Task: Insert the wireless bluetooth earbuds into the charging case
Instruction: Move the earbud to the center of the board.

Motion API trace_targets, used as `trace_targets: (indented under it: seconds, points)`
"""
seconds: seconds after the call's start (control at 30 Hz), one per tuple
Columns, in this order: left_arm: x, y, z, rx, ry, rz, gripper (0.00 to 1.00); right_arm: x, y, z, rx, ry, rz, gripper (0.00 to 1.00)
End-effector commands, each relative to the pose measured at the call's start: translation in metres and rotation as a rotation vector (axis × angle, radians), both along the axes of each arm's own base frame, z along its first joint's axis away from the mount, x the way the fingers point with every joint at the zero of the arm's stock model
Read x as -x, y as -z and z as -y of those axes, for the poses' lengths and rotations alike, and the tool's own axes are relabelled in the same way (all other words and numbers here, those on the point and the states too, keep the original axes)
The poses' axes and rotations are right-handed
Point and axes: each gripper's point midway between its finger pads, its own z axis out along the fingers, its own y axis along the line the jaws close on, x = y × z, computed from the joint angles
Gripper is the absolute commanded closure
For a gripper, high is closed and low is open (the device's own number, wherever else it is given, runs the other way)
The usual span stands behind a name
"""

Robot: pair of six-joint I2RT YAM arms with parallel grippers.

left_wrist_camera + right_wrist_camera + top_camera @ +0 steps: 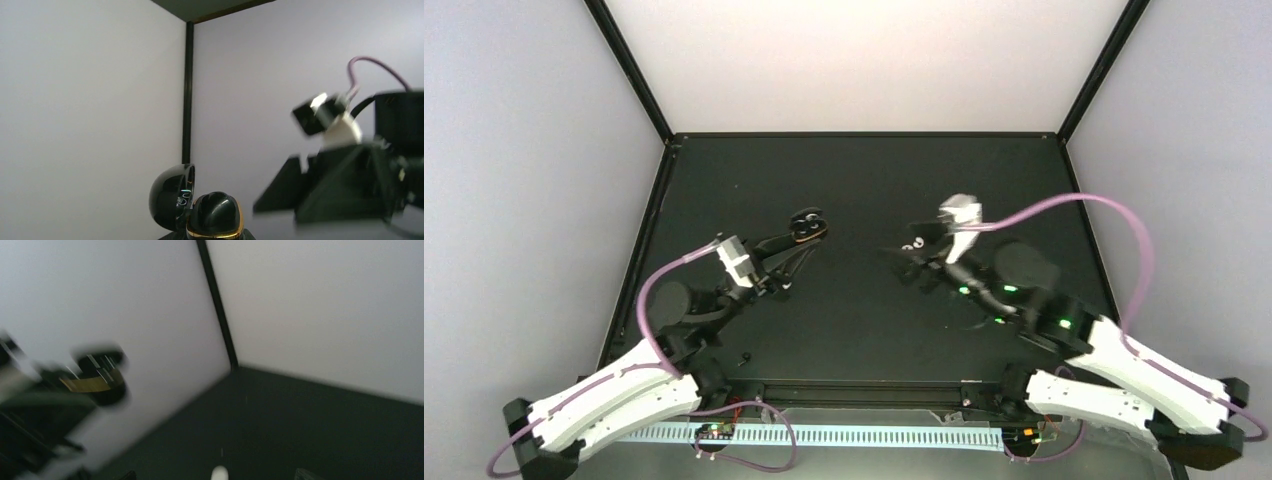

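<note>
My left gripper [807, 228] is shut on a glossy black charging case [809, 222] with a gold band and holds it above the table. In the left wrist view the case body [215, 215] stands upright with its lid [170, 197] swung open to the left. My right gripper [899, 240] is to the right of the case, blurred, with its jaws apart. A white earbud [915, 243] lies between its fingers. In the right wrist view the bud [219, 473] shows at the bottom edge. I cannot tell whether a finger touches it. The case [97, 380] is a blur at the left.
A tiny black piece [746, 357], perhaps a black earbud, lies on the black table [854, 330] near the left arm's base. Grey walls enclose the table on three sides. The right arm [350, 185] fills the right of the left wrist view.
</note>
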Motion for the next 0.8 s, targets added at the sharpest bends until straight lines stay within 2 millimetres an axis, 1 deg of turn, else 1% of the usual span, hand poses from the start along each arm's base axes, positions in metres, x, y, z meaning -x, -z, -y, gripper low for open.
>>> trace_targets:
  seconds: [0.0, 0.03, 0.07, 0.1, 0.2, 0.23, 0.27, 0.33, 0.37, 0.5, 0.53, 0.63, 0.77]
  points:
    - [-0.001, 0.009, -0.032, -0.055, -0.094, -0.147, 0.99, 0.003, 0.117, -0.062, 0.267, -0.174, -0.233, 0.20]
    - [0.003, 0.008, -0.042, -0.045, -0.108, -0.156, 0.98, 0.010, 0.141, -0.079, 0.298, -0.254, -0.283, 0.22]
    - [0.008, 0.005, -0.051, -0.030, -0.116, -0.151, 0.99, 0.014, 0.157, -0.093, 0.311, -0.307, -0.322, 0.24]
    - [0.013, 0.003, -0.060, -0.017, -0.121, -0.145, 0.98, 0.018, 0.178, -0.108, 0.334, -0.353, -0.367, 0.26]
    - [0.027, -0.004, -0.085, 0.016, -0.144, -0.131, 0.98, 0.040, 0.223, -0.157, 0.444, -0.473, -0.423, 0.30]
    - [0.030, -0.004, -0.092, 0.019, -0.155, -0.129, 0.99, 0.048, 0.234, -0.173, 0.495, -0.507, -0.419, 0.30]
    - [0.033, -0.005, -0.098, 0.018, -0.165, -0.128, 0.99, 0.053, 0.259, -0.191, 0.570, -0.526, -0.440, 0.30]
    - [0.038, -0.005, -0.109, 0.021, -0.181, -0.130, 0.98, 0.061, 0.281, -0.217, 0.643, -0.552, -0.464, 0.33]
    - [0.041, -0.004, -0.114, 0.021, -0.184, -0.132, 0.98, 0.062, 0.290, -0.229, 0.659, -0.558, -0.479, 0.34]
    - [0.050, -0.002, -0.131, 0.029, -0.206, -0.135, 0.99, 0.075, 0.311, -0.268, 0.679, -0.596, -0.491, 0.40]
    - [0.051, -0.002, -0.134, 0.032, -0.211, -0.134, 0.99, 0.077, 0.318, -0.275, 0.695, -0.592, -0.492, 0.41]
    - [0.057, -0.001, -0.144, 0.043, -0.221, -0.121, 0.98, 0.080, 0.329, -0.294, 0.699, -0.588, -0.493, 0.44]
    - [0.060, 0.000, -0.151, 0.043, -0.239, -0.108, 0.98, 0.076, 0.340, -0.314, 0.697, -0.569, -0.498, 0.48]
